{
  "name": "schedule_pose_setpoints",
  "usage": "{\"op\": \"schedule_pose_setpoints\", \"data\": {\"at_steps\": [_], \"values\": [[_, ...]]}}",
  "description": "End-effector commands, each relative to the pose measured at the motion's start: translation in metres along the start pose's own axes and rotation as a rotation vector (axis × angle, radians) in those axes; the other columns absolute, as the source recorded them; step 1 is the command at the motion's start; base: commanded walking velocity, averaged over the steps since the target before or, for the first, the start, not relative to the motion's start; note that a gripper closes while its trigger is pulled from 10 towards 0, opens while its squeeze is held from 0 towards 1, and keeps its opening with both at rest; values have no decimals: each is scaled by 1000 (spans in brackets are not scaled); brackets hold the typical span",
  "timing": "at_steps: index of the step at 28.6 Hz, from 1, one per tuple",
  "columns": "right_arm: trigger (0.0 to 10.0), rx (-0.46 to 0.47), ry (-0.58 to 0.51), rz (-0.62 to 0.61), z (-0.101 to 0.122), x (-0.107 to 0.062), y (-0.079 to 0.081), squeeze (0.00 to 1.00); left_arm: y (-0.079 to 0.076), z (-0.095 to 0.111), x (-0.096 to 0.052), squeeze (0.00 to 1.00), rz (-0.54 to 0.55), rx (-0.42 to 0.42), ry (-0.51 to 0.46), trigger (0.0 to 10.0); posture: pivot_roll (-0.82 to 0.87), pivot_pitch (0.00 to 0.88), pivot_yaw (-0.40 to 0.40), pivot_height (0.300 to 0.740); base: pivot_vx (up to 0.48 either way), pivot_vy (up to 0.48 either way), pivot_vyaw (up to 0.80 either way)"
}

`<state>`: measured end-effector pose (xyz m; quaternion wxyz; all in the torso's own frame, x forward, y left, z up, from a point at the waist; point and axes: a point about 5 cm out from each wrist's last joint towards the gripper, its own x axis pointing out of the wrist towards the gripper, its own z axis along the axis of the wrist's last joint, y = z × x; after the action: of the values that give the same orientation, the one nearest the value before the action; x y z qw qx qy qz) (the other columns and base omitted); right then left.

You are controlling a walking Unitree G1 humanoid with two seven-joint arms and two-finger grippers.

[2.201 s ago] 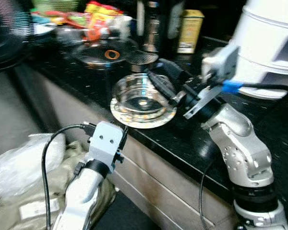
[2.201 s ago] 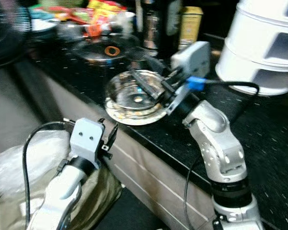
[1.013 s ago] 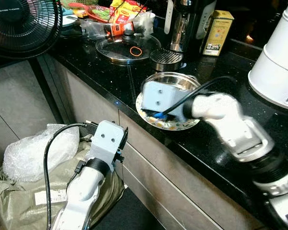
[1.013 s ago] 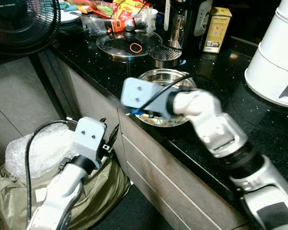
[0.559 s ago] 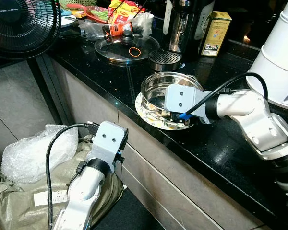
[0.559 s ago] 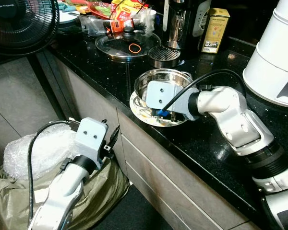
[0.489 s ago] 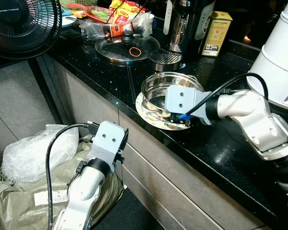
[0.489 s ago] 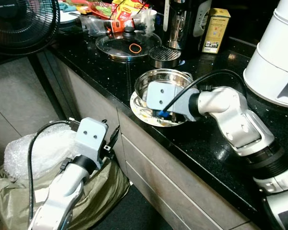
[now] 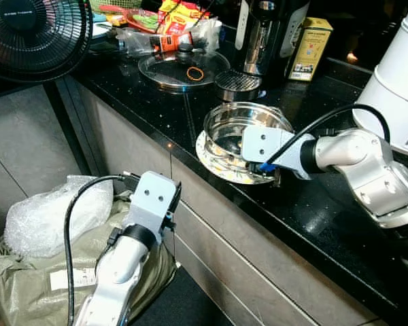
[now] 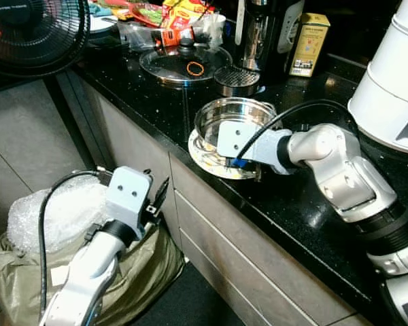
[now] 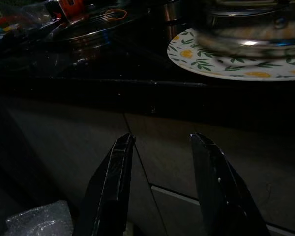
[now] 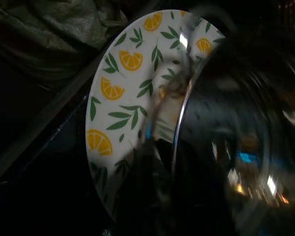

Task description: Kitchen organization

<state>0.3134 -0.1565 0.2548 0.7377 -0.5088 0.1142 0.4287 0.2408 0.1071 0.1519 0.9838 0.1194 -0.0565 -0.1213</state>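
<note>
Steel bowl (image 9: 243, 126) sits on a white plate (image 9: 221, 164) w/ lemon-and-leaf print, centre of the head views, near the front edge of the black bench (image 9: 143, 95). The plate's rim reaches just about to the bench edge.

Right claw (image 9: 253, 163) is at the near-right side of the bowl and plate, its grey wrist block covering the bowl's rim there. Can't tell if its fingers are open or closed: they're hidden behind the block, and the right wrist view is a dark blur of bowl wall and plate print.

Left claw (image 11: 161, 184) hangs low in front of the cabinet fronts, lower-left of centre in the head views, fingers apart and gripping nothing. It points at the bench edge, w/ plate and bowl above it in the left wrist view.

Upper part of the frame, back of the bench: glass lid (image 9: 183, 66) w/ an orange ring on it, a coffee machine's small round drip tray just right of it, the black and silver machine itself, a yellow box (image 9: 308, 39), snack packets (image 9: 170, 15). Fan (image 9: 35, 34) upper left. White appliance (image 9: 398, 75) at the right edge. Bag of bubble wrap (image 9: 49, 217) on the floor, lower left.
</note>
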Motion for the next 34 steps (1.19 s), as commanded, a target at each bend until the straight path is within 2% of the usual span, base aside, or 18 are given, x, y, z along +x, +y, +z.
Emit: {"op": "schedule_pose_setpoints", "data": {"at_steps": [1, 9, 13, 21, 23, 29, 34], "values": [[0, -5, 34, 25, -3, 2, 3, 0, -1, -2, 1, 0, -6, -6, 7, 10000, 74, 11, -32, 740, 0, 0, 0], [0, -1, -4, 20, 1, 5, 4, 0, -1, -1, 2, 0, -3, -8, 5, 10000, 75, 12, -33, 740, 0, 0, 0], [0, -1, -43, -24, 7, 7, 1, 0, -1, -1, 2, 0, -4, -9, 6, 10000, 76, 13, -32, 740, 0, 0, 0], [0, 22, -65, -166, 9, 3, -17, 0, 0, -1, 2, 0, -2, -10, 1, 10000, 75, 11, -30, 740, 0, 0, 0], [0, 50, -65, -256, 7, -1, -28, 0, 1, 0, 3, 0, 1, -9, -3, 10000, 76, 11, -31, 740, 0, 0, 0], [0, 91, -24, -383, -2, -11, -45, 0, 3, 2, 3, 0, 9, -10, -11, 10000, 76, 11, -31, 740, 0, 0, 0], [0, 90, 19, -409, -12, -17, -48, 0, 9, 8, 7, 0, 32, -53, -30, 10000, 67, 11, -30, 740, 0, 0, 0]]}}
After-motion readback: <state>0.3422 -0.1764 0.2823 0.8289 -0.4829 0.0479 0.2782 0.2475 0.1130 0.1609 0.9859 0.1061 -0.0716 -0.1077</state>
